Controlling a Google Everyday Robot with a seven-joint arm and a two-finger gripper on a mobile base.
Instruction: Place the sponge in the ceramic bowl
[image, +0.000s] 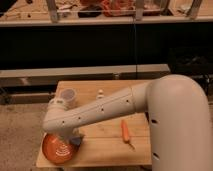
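Observation:
The ceramic bowl (56, 150) is a shallow orange-red dish with white rings, sitting at the front left corner of the wooden table (107, 142). A small bluish block, the sponge (78, 141), shows at the bowl's right rim. My gripper (73, 137) points down right over it at the end of the white arm (105, 110), which reaches in from the right. The arm's wrist hides most of the gripper and part of the sponge. Whether the sponge rests in the bowl or hangs above the rim is unclear.
A translucent whitish cup (67, 96) stands at the back left of the table. Near the back middle stands a small white object (100, 93). An orange carrot-like item (125, 131) lies right of centre. Dark shelving (100, 45) runs behind the table.

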